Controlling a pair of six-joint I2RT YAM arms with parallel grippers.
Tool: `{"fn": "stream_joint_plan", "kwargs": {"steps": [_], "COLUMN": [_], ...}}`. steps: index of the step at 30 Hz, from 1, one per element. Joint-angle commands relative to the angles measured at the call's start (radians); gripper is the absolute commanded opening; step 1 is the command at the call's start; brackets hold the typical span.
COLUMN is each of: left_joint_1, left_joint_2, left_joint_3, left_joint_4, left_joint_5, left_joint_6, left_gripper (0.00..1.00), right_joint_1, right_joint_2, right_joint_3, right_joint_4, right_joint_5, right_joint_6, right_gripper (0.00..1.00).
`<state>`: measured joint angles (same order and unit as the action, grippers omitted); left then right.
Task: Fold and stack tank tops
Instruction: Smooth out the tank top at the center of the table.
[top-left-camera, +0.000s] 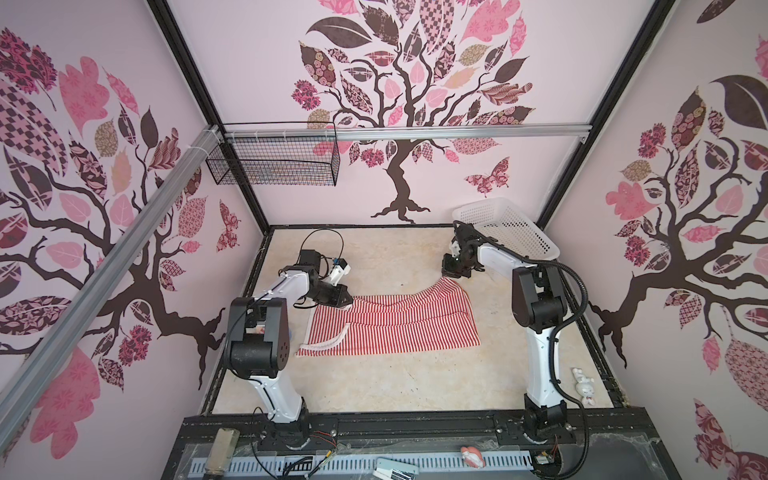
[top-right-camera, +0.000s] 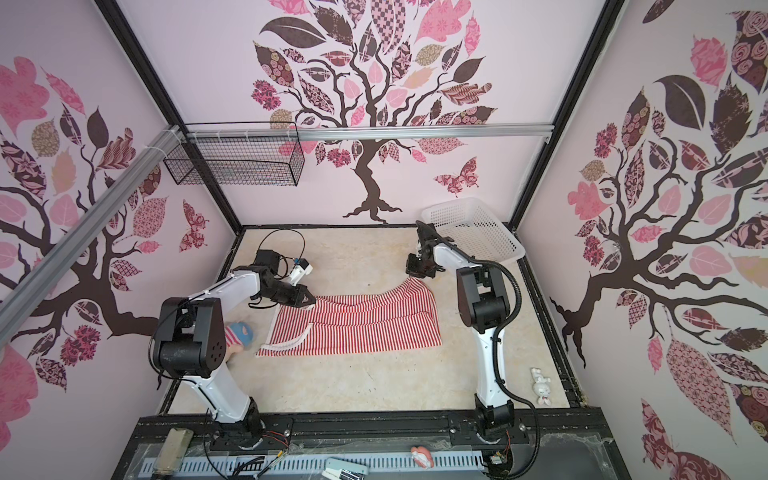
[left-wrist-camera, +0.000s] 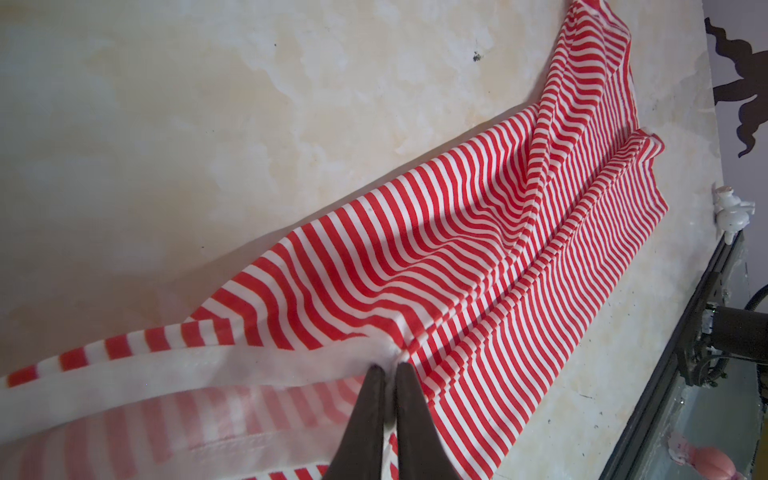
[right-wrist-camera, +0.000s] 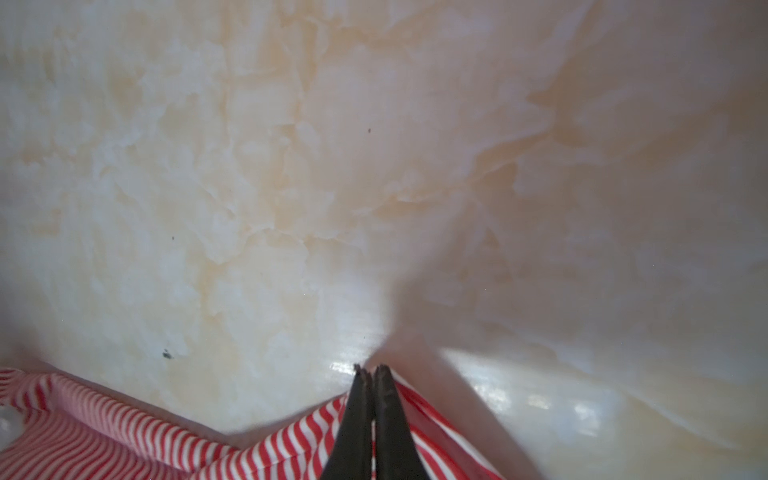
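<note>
Mid-table (top-left-camera: 374, 257), btwn the two arms, lies one red/white striped top (top-left-camera: 395, 328), spread mostly flat and seen in both top views. A white-trimmed armhole edge (top-left-camera: 328, 343) curves across its front-left part.

L gripper (top-left-camera: 347, 304) sits at the top's far-left corner. The wrist view shows its jaws pinched tight on the white trim (left-wrist-camera: 249, 370), w/ cloth fanning away from the tips in ridges.

R gripper (top-left-camera: 449, 275) is at the far-right corner, where the cloth rises off the table in a peak toward it. In the wrist view its fingers (right-wrist-camera: 361, 415) are pressed together w/ striped cloth bunched on either side, i.e. clamped on the top's edge. The far edge btwn the two grippers sags in a shallow curve.

White basket (top-left-camera: 511, 232) stands tilted in the far-right corner behind the R arm, well apart from the top. A small white rabbit figure (top-left-camera: 584, 386) lies near the right front edge. In a top view a doll (top-right-camera: 241, 334) w/ a blue cap shows by the L arm, near the top's left end.
</note>
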<state>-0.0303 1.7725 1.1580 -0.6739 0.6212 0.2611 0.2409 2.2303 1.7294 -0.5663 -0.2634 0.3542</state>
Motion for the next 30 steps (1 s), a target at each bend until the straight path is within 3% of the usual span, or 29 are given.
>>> {"fn": "stream_joint_plan", "kwargs": {"steps": [1,9,17,30], "left_joint_1": [0.006,0.006,0.013,0.021], "left_joint_2": [0.011,-0.008,-0.030,-0.077], "left_joint_3": [0.024,0.019,0.009,-0.035], "left_joint_4": [0.003,0.004,0.010,0.008], "left_joint_5": [0.017,0.005,0.000,0.008], "left_joint_6": [0.000,0.000,0.000,0.012], "left_gripper": [0.11,0.11,0.10,0.08], "right_joint_1": [0.005,0.005,0.005,0.003], "right_joint_2": [-0.033,-0.224,-0.410,-0.563], "right_joint_3": [0.019,-0.113,-0.359,-0.594], "right_joint_4": [-0.031,0.021,0.111,0.181], "right_joint_5": [0.014,0.052,0.047,0.001], "right_joint_6": [-0.008,0.012,0.049,0.087], "right_gripper": [0.00,0.00,0.00,0.00]}}
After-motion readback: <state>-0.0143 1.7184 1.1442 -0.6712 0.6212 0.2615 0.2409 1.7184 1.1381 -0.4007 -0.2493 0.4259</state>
